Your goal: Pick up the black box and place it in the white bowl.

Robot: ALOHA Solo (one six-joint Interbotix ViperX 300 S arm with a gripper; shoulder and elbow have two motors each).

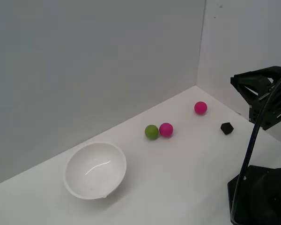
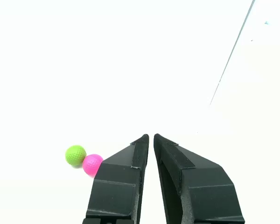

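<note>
Reaching for the black box means first spreading the empty, nearly clenched gripper, since the cube sits on the counter below it, well apart from the white bowl.

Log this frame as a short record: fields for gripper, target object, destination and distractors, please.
gripper: gripper shut, nothing between the fingers, raised at the exterior view's right
target: black box on the white table, untouched
destination: white bowl, empty, tilted, at the exterior view's left
distractors: green ball touching a pink ball; second pink ball apart, nearer the wall corner
task status: pick not yet begun
</note>
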